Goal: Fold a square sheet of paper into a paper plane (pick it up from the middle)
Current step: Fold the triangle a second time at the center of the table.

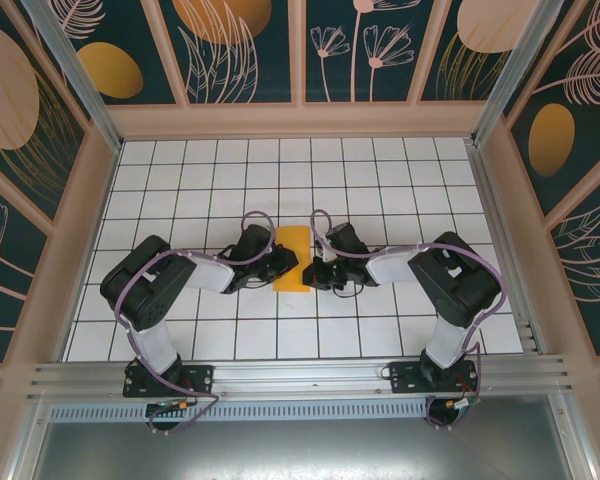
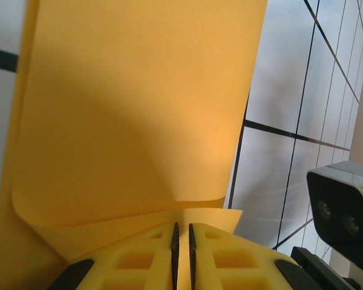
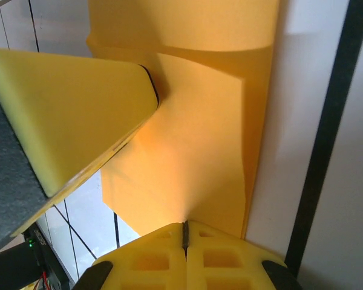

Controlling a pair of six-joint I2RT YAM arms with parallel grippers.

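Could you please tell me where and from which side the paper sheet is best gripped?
Pinch the square sheet of paper at its opposite side edges, coming in low from left and right, as the left gripper and right gripper do. It is thin and partly curled over, so edges likely pinch best.

Plain orange-yellow paper (image 1: 292, 258) sits between the two end effectors, no print on it. The left end effector (image 2: 183, 228) has bright yellow fingers with thin black pads, and the right end effector (image 3: 185, 226) matches. Beneath them the bench (image 1: 380, 180) is white with a dark grid. Beyond are dark teal walls (image 1: 250, 50) with orange ovals and pale leaves.
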